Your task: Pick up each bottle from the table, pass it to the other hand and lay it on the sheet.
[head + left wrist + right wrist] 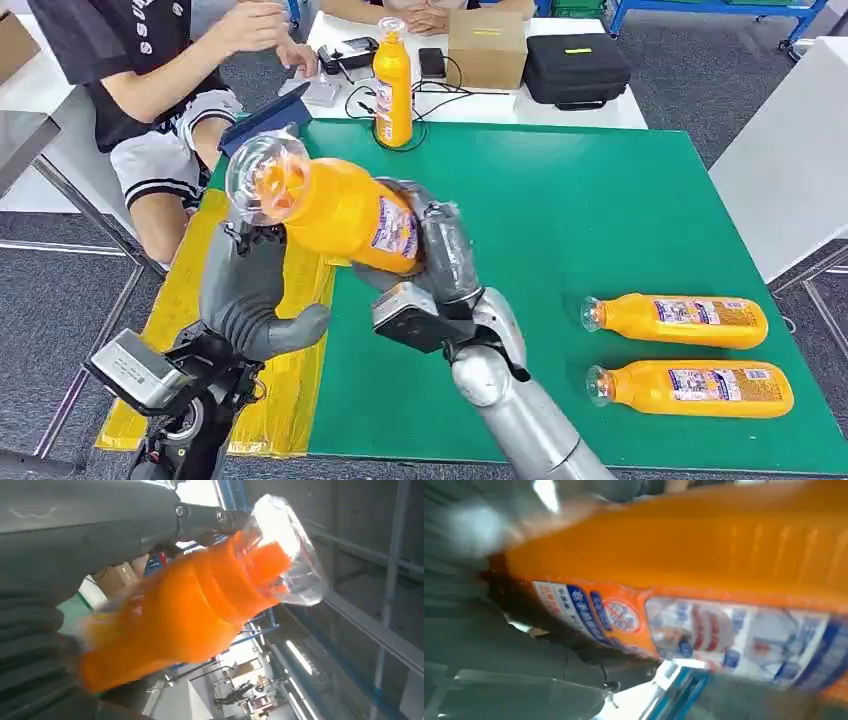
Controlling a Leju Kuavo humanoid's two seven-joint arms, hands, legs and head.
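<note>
The orange bottle hangs tilted in the air above the yellow sheet, its label end clamped in the right hand; the left hand is still open beside its neck end. Two more bottles lie on the green bench.

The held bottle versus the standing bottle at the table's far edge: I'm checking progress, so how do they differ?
The held bottle is tilted in the air between the left hand and right hand; the standing bottle is upright, untouched. The held one hangs over the yellow sheet; the standing one is off it. Both are orange with clear caps.
</note>
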